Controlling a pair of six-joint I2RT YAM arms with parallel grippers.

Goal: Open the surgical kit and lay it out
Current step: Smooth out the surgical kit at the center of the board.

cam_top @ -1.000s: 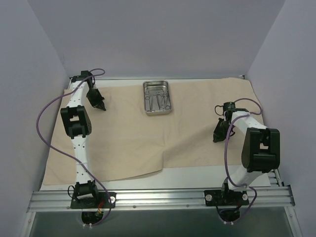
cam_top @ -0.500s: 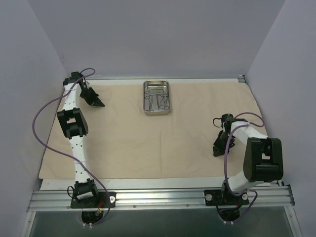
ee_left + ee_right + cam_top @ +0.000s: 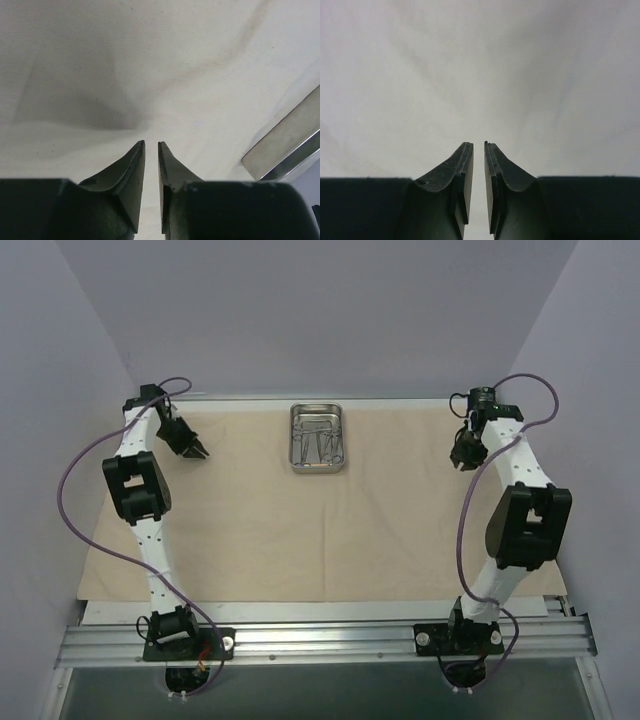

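Leftmost, we see the left gripper (image 3: 197, 451) over the far left corner of the beige cloth wrap (image 3: 300, 530), its jaws drawn to a thin slit and gripping nothing. The wrap lies flat, its long axis across the desk (image 3: 400, 610). At its far middle sits the steel tray (image 3: 318, 469), long axis near-to-far, with the instruments (image 3: 320, 443) lengthwise inside. Far right, the right gripper (image 3: 462, 460) hangs likewise, almost closed and empty. Lilac walls (image 3: 320, 320) enclose it all.
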